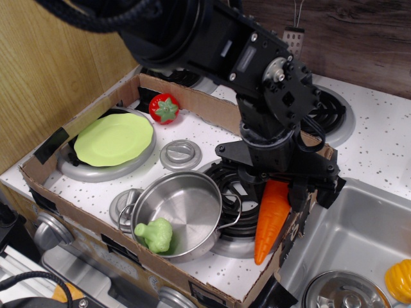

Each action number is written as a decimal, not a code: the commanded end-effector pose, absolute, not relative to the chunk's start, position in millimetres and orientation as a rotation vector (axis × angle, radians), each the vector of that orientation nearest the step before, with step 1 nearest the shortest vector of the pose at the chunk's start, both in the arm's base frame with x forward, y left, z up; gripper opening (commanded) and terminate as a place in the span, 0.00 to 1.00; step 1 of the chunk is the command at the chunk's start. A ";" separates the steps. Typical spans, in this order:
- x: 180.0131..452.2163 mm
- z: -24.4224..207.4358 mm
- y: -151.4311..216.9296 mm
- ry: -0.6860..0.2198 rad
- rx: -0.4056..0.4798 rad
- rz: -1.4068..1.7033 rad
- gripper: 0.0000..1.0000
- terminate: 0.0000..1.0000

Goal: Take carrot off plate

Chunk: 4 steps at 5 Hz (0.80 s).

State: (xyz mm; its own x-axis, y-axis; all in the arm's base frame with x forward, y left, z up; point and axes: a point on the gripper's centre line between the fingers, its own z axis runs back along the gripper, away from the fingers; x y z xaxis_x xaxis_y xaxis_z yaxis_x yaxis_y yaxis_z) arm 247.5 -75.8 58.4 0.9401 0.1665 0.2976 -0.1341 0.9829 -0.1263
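The orange carrot (270,221) hangs point down from my gripper (277,186), which is shut on its upper end. It hangs over the front right burner (239,192), close to the right wall of the cardboard box, tip just above the stove top. Its green stem end is hidden by the gripper. The lime-green plate (113,138) lies bare on the left burner, far to the left of the gripper.
A steel pot (180,212) with a green broccoli toy (155,235) stands at the front. A red tomato (164,108) sits at the back of the cardboard box (74,122). A sink (350,240) lies right, with a lid (343,293) and a yellow toy (399,280).
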 end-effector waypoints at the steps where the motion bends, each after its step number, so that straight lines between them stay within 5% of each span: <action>1: 258.3 84.2 -78.6 -0.348 -0.012 0.099 1.00 0.00; 4: 271.0 114.8 -83.1 -0.343 0.055 0.086 1.00 0.00</action>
State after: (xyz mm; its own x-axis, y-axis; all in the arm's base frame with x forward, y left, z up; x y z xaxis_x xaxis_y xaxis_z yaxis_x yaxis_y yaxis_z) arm 265.0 -80.4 101.7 0.9494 0.0698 0.3061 -0.0894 0.9947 0.0504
